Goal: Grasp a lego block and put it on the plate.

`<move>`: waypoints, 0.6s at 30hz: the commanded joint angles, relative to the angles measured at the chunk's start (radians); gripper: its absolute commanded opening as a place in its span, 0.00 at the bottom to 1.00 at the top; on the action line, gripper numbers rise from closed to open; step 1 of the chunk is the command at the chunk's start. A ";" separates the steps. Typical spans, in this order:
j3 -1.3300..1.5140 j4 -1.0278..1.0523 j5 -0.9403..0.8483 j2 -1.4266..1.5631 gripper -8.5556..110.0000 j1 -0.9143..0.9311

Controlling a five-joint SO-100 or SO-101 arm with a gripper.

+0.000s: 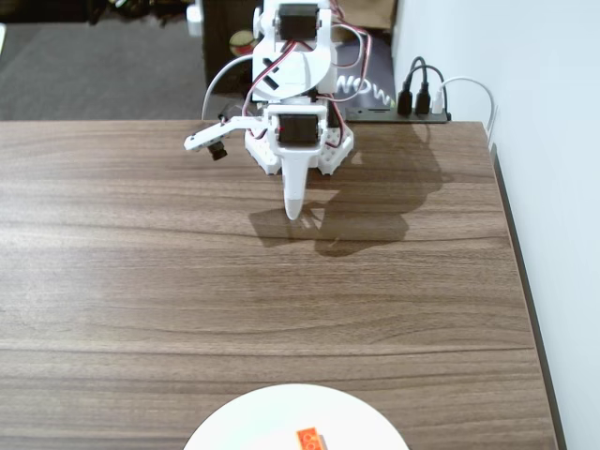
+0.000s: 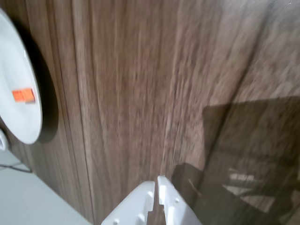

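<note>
The small bright orange plastic lego block (image 1: 308, 439) lies on the large plain white round plate (image 1: 244, 422) at the near edge of the fixed view; the wrist view shows the same block (image 2: 23, 95) resting flat inside the plate's rim (image 2: 28, 126), near the edge facing the arm. Judged from that, the placing looks done. The white two-piece fingers (image 1: 293, 212) are closed on nothing, tips meeting in the wrist view (image 2: 156, 185), and they hang folded close to the arm's base, well apart from the plate, over bare brown wood-grain counter (image 1: 141, 281). What remains is parking: the arm should settle at its rest pose slowly, fingers kept clear of the counter surface, and no sweep back toward the plate, so the block is not nudged.
</note>
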 commanded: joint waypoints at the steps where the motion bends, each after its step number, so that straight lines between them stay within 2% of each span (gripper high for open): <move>1: -0.005 0.003 0.011 0.002 0.08 0.021; 18: -0.005 0.003 0.025 0.002 0.08 0.037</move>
